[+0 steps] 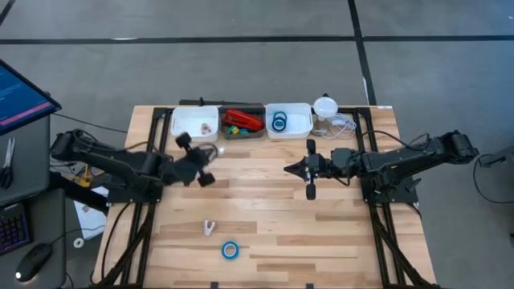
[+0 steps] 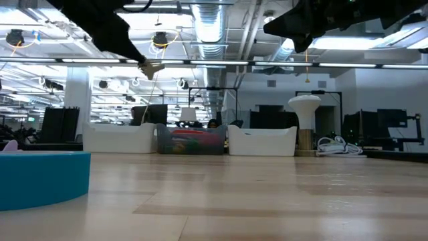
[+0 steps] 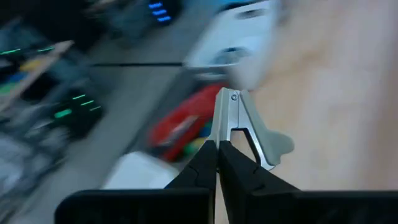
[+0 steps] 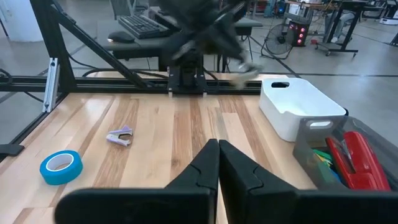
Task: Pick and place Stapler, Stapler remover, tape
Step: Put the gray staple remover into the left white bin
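Because it is small, light and stiff, the stapler remover [image 3: 249, 127] likely needs only a firm pinch at the free end of one arm; the left gripper [image 3: 217, 146] holds it there, fingers closed, in front of the white bin [image 1: 195, 123]. The right gripper [image 4: 219, 148] waits pressed together mid-table.

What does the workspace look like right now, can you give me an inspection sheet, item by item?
Surface: wooden table, mostly bare.
Job's things: stapler in the grey bin; tape rolls in the right white bin; one tape roll and a staple remover on the table; another staple remover held.
Clutter: small coloured bits beside the stapler.
Grippers: left gripper shut on that remover near the left white bin; right gripper shut, mid-table.
Cables: white cable by a lamp.
Surroundings: monitor, keyboard, mouse.
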Controlling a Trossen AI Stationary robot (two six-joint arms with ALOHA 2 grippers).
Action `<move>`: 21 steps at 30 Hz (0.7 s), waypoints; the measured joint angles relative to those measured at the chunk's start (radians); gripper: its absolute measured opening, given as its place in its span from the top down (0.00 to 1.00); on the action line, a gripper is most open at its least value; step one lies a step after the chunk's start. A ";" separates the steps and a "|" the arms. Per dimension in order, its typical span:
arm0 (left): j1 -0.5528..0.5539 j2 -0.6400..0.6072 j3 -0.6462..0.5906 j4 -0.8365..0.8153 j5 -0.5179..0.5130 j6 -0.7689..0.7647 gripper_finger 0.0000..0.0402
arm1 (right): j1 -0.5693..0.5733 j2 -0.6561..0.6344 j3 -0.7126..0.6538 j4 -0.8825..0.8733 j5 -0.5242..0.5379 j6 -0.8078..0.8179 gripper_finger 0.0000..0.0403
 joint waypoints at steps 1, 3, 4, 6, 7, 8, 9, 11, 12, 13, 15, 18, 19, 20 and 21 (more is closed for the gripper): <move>0.025 -0.010 0.000 -0.013 -0.030 0.003 1.00 | 0.000 0.000 0.000 -0.001 0.000 0.000 1.00; 0.087 -0.028 0.000 -0.051 -0.060 0.004 1.00 | 0.000 0.000 0.000 -0.001 0.000 0.000 1.00; 0.119 -0.033 0.000 -0.065 -0.065 0.004 1.00 | 0.000 0.000 0.000 -0.002 0.000 0.000 1.00; 0.181 -0.032 0.000 -0.083 -0.065 0.004 1.00 | 0.000 0.000 0.000 -0.005 0.000 0.000 1.00; 0.207 -0.031 0.000 -0.093 -0.065 0.004 1.00 | 0.000 0.000 0.000 -0.005 0.000 0.000 1.00; 0.231 -0.029 0.000 -0.093 -0.065 0.004 1.00 | 0.000 0.000 0.000 -0.005 0.000 0.000 1.00; 0.251 -0.026 0.000 -0.091 -0.064 0.003 1.00 | 0.000 0.000 0.000 -0.005 0.000 0.000 1.00; 0.287 -0.024 0.000 -0.095 -0.052 0.004 1.00 | 0.000 0.000 0.000 -0.005 0.000 -0.006 1.00; 0.302 -0.024 0.000 -0.094 -0.044 0.007 1.00 | 0.000 0.000 0.000 -0.005 0.000 -0.016 1.00; 0.318 -0.025 0.000 -0.093 -0.033 0.013 1.00 | 0.000 0.000 0.000 -0.005 0.000 -0.025 1.00; 0.351 -0.024 -0.001 -0.094 -0.017 0.014 1.00 | 0.000 0.000 0.000 -0.005 0.000 -0.027 1.00; 0.401 -0.025 -0.026 -0.093 0.001 0.016 1.00 | -0.002 0.000 0.000 -0.005 0.000 -0.027 1.00; 0.418 -0.025 -0.040 -0.094 0.009 0.015 1.00 | -0.002 0.000 0.000 -0.005 0.000 -0.027 1.00; 0.437 -0.025 -0.057 -0.093 0.017 0.013 1.00 | -0.002 0.000 0.000 -0.005 0.000 -0.027 1.00; 0.457 -0.025 -0.074 -0.089 0.022 0.008 1.00 | -0.002 0.000 0.000 -0.005 0.000 -0.027 1.00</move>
